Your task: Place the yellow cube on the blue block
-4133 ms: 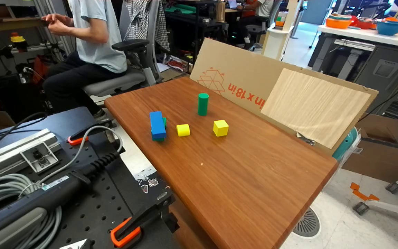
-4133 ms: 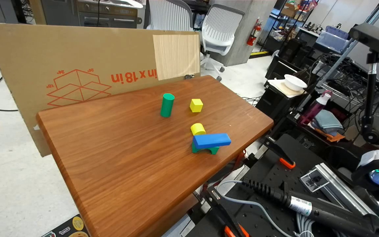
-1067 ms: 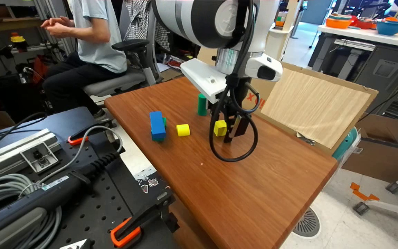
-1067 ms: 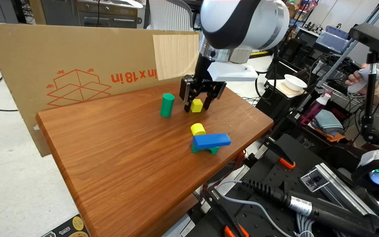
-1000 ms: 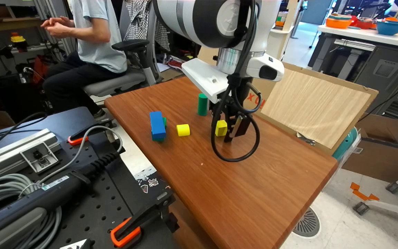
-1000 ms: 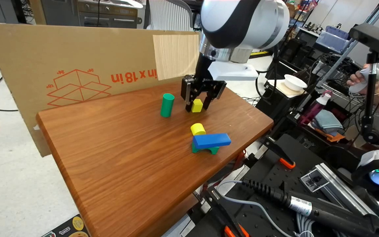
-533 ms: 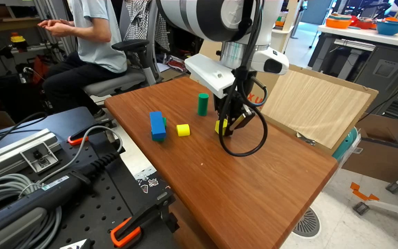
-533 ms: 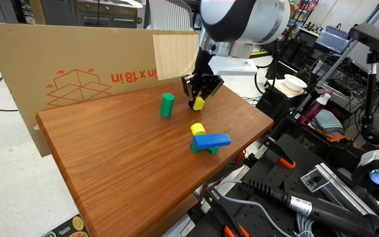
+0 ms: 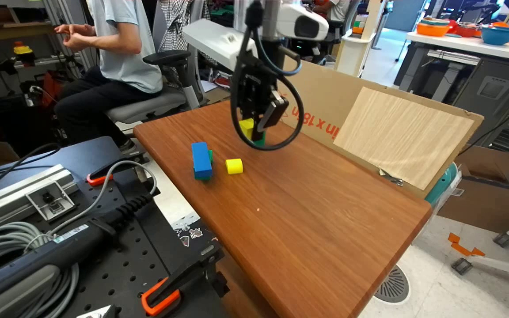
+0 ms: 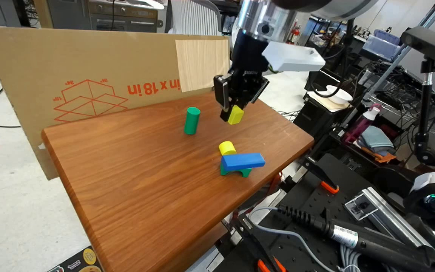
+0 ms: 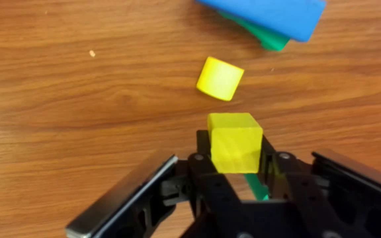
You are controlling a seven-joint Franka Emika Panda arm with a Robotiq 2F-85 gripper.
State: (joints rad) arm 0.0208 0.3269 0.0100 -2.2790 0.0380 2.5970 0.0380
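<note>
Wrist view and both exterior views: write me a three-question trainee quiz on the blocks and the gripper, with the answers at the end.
1. Fill in the color: the blue block rests on a ____ arched piece.
2. Multiple choice: what is held by the gripper? (a) the blue block; (b) the arched piece; (c) the yellow cube.
3. True or false: the green cylinder stands upright on the table.

Key: 1. green; 2. c; 3. true.

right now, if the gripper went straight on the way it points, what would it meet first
Likely the wooden table, met first by the yellow cube in the gripper; depth is unclear, so it might clip the yellow cylinder.
</note>
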